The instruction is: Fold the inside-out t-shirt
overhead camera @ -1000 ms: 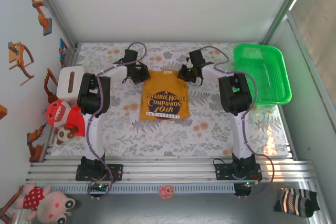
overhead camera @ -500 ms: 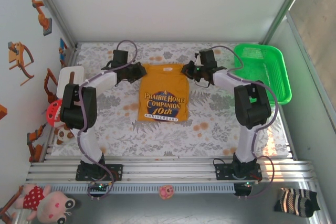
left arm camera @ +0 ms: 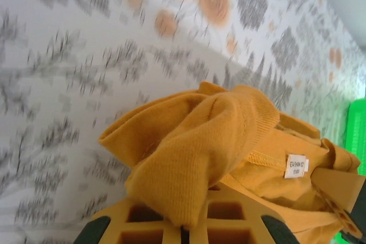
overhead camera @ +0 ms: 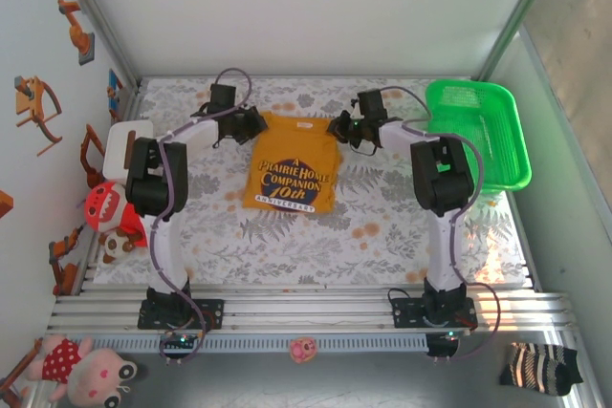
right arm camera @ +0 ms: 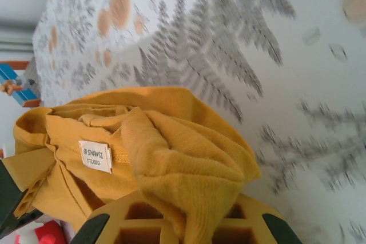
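Your left gripper (overhead camera: pixel 251 125), clamped on one shoulder of the inside-out t-shirt (overhead camera: pixel 295 167), and your right gripper (overhead camera: pixel 337 128), clamped on the other, now hold it nearer the far edge of the bench (overhead camera: pixel 382 228) than a second ago, lettering up, seemingly drawn flat for folding.

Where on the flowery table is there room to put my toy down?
The biggest bare patch is the flowery cloth between the t-shirt and the metal rail. Smaller bare strips flank the shirt. The far edge is crowded: the left gripper and right gripper pinch the shirt's shoulders, with the green basket at the right corner.
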Controlling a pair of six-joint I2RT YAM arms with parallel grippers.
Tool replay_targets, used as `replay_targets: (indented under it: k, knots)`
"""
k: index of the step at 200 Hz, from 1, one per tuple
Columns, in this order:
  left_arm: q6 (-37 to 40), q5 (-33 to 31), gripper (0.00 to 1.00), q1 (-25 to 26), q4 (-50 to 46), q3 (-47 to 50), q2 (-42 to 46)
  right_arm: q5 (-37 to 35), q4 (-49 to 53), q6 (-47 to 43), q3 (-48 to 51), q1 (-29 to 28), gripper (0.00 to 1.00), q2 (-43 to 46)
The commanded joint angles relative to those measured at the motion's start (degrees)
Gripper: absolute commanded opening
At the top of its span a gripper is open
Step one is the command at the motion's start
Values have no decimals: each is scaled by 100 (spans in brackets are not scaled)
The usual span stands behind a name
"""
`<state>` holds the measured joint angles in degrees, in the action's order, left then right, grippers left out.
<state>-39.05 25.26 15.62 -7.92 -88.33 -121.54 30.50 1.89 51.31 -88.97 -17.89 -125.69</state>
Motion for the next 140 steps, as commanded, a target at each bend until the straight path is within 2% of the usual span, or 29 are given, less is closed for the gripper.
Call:
replay_targets:
  k: [1, 34, 65, 86, 110, 140]
  knots:
    - [-53, 48, 0, -143, -196, -898, 1, 155, 178, 76, -953, 200, 0, 90]
    - [-135, 136, 0, -206, -240, -1671, 281, 235, 333, 174, -1854, 414, 0, 399]
    - [-345, 270, 0, -182, 292, -1235, 877, 228, 232, 171, -1579, 444, 0, 1082]
    - [-460, 373, 0, -65, 765, -352, 1287, 227, -338, 332, -265, 427, 0, 1736]
    - [-526, 546, 0, 223, 1376, 1126, 1791, 145, -1129, 558, 1672, 258, 0, 2533]
    - [-646, 116, 0, 686, 2079, 3112, 2457, -60, -1763, 590, 3822, -117, 0, 3248]
